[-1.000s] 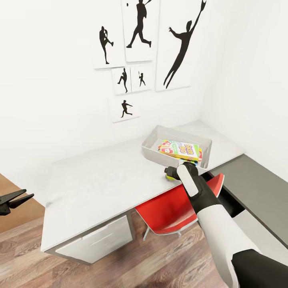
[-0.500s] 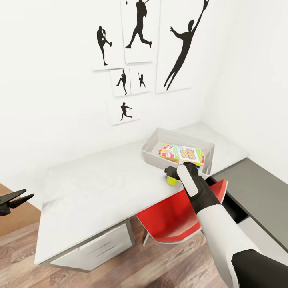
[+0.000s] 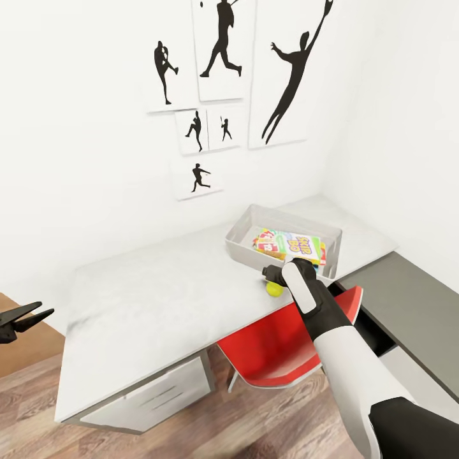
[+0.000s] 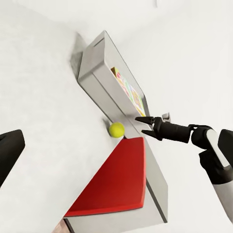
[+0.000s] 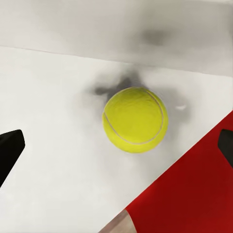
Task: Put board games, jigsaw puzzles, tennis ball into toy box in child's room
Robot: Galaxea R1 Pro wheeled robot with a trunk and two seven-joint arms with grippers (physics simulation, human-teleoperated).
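My right claw (image 3: 273,275) hangs just above the tennis ball (image 3: 275,289), fingers spread wide — in my right wrist view the ball (image 5: 135,119) sits between the 2 dark fingertips (image 5: 9,150) with open space on either side, so nothing is pinched. The ball rests on the table (image 3: 159,287) near its front edge, just beside the near wall of the toy box (image 3: 245,245), and from my left wrist view I see it (image 4: 116,129) lying against the foot of that grey tray (image 4: 97,73) while my right claw (image 4: 145,125) points at it with its jaws parted.

Inside the toy box lies a stack of flat colourful toys, the top one a board game (image 3: 294,245) with big lettering and a green edge. What lies beneath it I cannot sort out.

A red chair (image 3: 280,338) is tucked under the table right below the ball. My left claw (image 3: 29,317) is held well apart from all this, off past the table's far end over the wooden floor (image 3: 159,433) — its 2 fingers stand wide open, holding nothing.
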